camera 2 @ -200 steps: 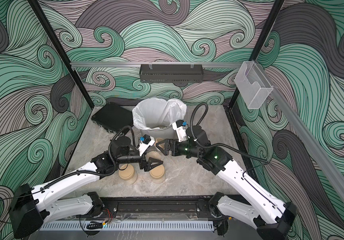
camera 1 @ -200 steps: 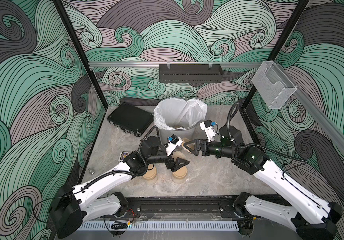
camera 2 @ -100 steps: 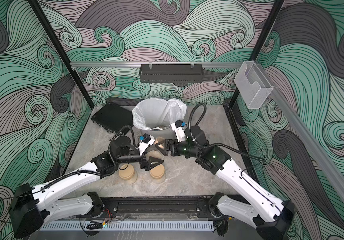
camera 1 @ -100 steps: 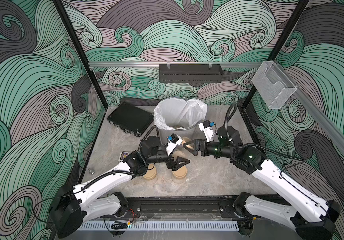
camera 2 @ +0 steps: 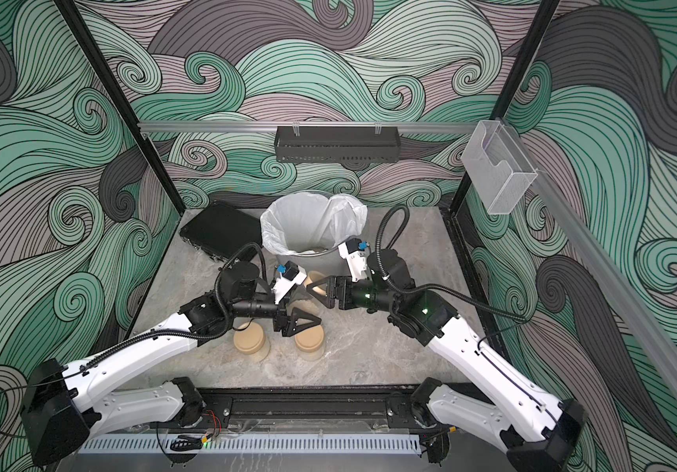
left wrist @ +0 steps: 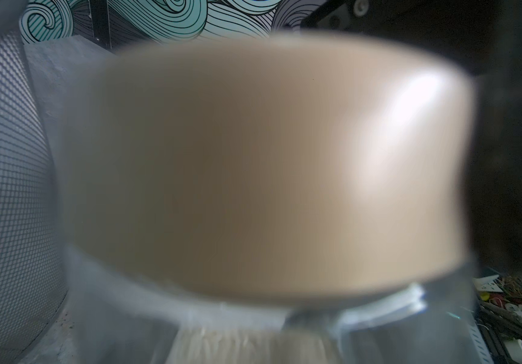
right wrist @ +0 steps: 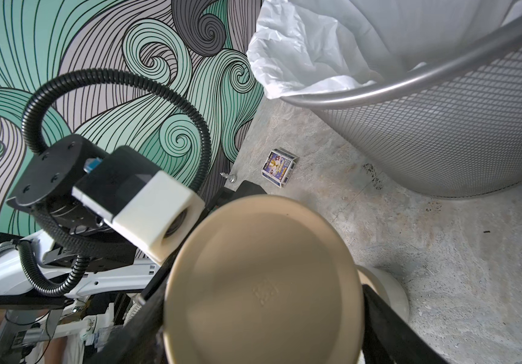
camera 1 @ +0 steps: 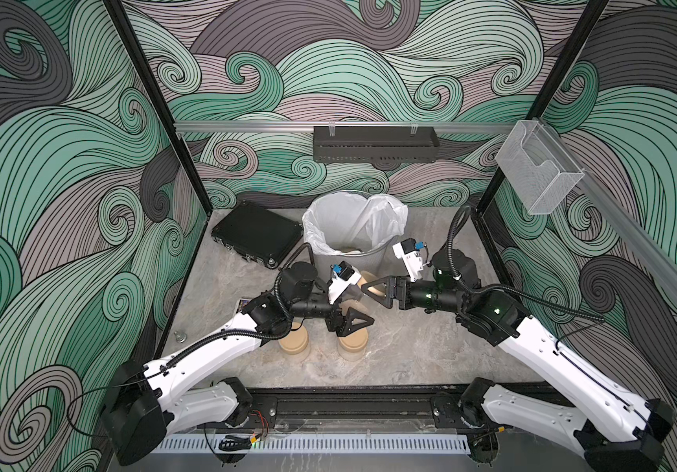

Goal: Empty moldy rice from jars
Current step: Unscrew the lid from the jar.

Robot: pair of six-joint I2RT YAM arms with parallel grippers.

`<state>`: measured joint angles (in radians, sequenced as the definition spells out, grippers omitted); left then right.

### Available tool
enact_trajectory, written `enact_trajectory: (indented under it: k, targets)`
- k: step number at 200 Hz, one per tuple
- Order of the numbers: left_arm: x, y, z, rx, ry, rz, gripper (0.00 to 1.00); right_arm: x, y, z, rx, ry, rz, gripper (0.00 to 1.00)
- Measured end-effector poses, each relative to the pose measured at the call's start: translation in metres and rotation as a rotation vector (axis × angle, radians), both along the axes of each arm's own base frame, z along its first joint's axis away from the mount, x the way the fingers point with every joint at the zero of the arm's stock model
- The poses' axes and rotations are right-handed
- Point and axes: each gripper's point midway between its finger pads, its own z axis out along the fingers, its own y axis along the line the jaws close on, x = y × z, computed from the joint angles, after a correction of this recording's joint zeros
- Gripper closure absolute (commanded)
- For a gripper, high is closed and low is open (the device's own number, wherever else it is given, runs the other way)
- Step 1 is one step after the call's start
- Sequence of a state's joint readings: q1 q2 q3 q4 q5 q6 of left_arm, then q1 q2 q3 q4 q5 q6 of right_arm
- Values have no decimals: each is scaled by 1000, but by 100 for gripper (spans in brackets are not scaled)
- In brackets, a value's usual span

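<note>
Tan lid (right wrist: 263,277) sits between right claw (right wrist: 266,318) tips.
Unscrewing step: it looks clamped; hold firmly, then twist.

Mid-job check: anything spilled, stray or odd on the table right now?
No spill that I can see. The lifted jar is capped and intact. Two strays lie beside the left arm: a small printed box and a loose bolt. Dark specks dot the table by the bin's base; I cannot tell what they are.

Brightly, evenly lit from above in both top views, with soft shadows. Heavily blurred across the close tan lid (left wrist: 253,164) in left wrist view, glare-streaked.
</note>
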<state>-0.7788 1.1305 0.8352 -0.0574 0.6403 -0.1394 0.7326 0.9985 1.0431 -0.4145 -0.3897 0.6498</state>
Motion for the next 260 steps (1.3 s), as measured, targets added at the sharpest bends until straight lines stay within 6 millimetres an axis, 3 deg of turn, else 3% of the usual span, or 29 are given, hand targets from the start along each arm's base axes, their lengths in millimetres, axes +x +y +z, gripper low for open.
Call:
enact_trajectory:
  k: [79,137,260]
  targets:
    - [-24,-3,13,-33,127,-132,74,-15,3,14,38,-102,110,31]
    - [-34,-5,31,-76,126,-204,74,-25,3,31,74,-190,175,31]
    - [-47,2,33,-53,93,-239,74,-39,1,35,102,-256,267,31]
